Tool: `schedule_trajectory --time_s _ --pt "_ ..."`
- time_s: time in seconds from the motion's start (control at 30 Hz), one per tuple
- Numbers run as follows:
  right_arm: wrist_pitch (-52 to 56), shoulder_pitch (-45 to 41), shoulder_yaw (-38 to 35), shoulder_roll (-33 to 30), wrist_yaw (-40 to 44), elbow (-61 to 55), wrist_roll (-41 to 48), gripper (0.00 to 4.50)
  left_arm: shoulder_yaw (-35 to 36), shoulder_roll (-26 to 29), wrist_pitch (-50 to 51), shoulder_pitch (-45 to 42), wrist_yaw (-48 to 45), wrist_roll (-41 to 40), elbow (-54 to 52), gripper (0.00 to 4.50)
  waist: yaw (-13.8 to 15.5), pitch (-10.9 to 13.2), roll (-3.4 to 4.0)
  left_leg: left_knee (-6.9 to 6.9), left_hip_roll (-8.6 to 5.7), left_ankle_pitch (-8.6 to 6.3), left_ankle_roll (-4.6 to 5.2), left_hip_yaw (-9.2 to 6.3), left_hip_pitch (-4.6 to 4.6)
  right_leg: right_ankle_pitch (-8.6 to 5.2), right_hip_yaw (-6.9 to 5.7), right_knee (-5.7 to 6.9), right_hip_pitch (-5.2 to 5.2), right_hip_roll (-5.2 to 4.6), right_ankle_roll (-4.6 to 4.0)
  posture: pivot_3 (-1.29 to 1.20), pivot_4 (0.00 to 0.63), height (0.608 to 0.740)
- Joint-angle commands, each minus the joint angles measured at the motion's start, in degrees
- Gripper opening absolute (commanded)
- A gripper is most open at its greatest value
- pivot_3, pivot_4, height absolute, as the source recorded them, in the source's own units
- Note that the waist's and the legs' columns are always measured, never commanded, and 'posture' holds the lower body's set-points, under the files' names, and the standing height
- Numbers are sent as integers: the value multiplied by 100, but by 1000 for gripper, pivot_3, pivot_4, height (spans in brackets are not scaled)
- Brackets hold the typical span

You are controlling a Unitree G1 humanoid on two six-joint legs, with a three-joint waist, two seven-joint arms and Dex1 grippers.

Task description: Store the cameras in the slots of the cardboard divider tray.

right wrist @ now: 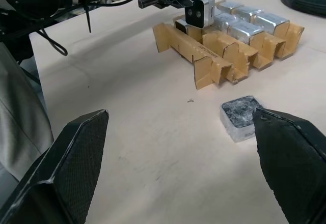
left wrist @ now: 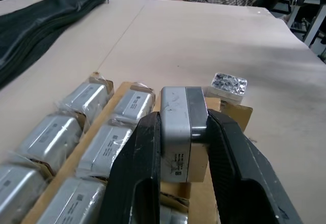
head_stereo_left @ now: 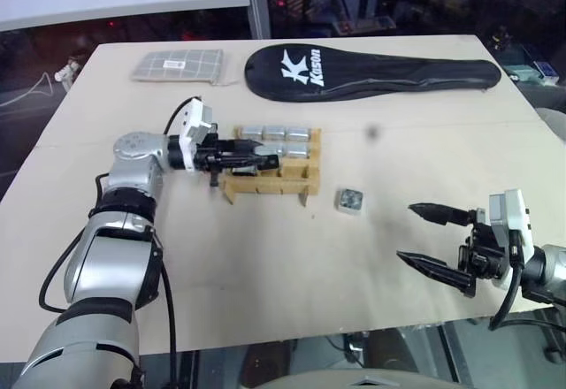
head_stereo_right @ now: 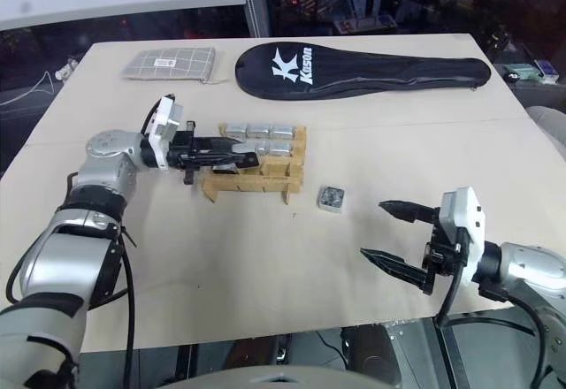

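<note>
Left wrist view, left pincer [left wrist: 184, 147] clamped on smooth boxy camera [left wrist: 183, 132], right pincer [head_stereo_right: 396, 236] apart.

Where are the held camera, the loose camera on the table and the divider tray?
held camera [left wrist: 175, 127], left wrist view, grey side face.
loose camera [head_stereo_right: 332, 197], right eye view, top face.
cardboard divider tray [right wrist: 214, 66], right wrist view, near cardboard wall.

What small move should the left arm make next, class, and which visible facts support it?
Probably lower the camera held between the left gripper fingers into an open slot of the cardboard divider tray: it hangs above the tray, several slots already hold wrapped cameras, and the nearer row looks empty.
</note>
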Motion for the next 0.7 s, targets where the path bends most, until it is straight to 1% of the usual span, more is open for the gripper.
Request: schedule_trajectory --time_s 0.03,0.13,0.2,0.33,0.6,0.7 --pt "-11 0 -283 -116 102 -179 83 4470 -99 -35 -405 -243 -29 119 266 700 1 0 0 0 0 0 0 0 0 0 0 0 0 0 -1 0 150 740" --pt "15 -28 -356 -166 140 -143 124 4470 -208 -87 -412 -304 -29 152 435 700 2 0 0 0 0 0 0 0 0 0 -1 0 0 0 0 0 150 740" --pt "12 -40 -386 -185 167 -119 105 4470 -296 -118 -657 -337 -29 331 584 700 2 0 -1 0 0 0 0 0 2 0 -1 0 4 0 0 0 150 740" --pt "48 -56 -395 -167 133 -168 124 4470 -202 -207 -883 -507 -29 585 876 700 11 -1 -2 2 -1 0 0 -3 0 0 -3 -1 4 0 0 0 150 740" --pt "74 44 -417 -99 83 -267 160 4470 -98 -258 -1161 -636 -29 1008 1108 700 11 -1 -3 3 -1 0 0 -4 5 0 -4 0 10 0 0 0 150 740" --pt "74 40 -415 -85 73 -261 170 4470 122 -299 -1176 -754 -29 1243 1269 700 10 -2 -3 4 -1 0 0 -7 12 -2 -6 0 20 0 3 0 150 740"
